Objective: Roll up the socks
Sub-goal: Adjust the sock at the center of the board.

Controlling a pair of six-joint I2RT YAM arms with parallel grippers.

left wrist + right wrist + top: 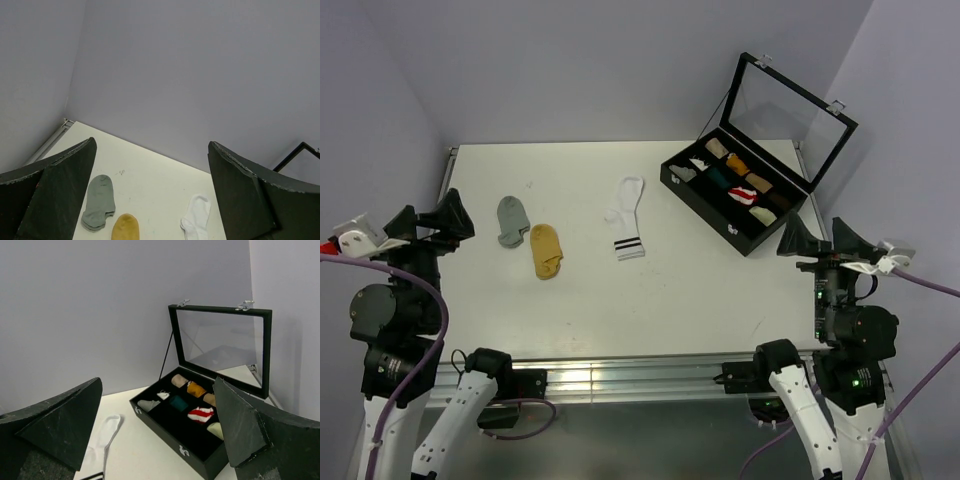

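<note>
Three socks lie flat on the white table. The short grey one is at the left, with the mustard-yellow one just right of and nearer than it. The longer white one, black stripes at its cuff, lies mid-table. My left gripper hovers open at the table's left edge, short of the grey sock. Over at the right edge my right gripper is open too. Neither touches anything.
A black compartmented case stands at the back right, its glass lid propped open. It holds several small fabric rolls. Grey walls close in the back and both sides.
</note>
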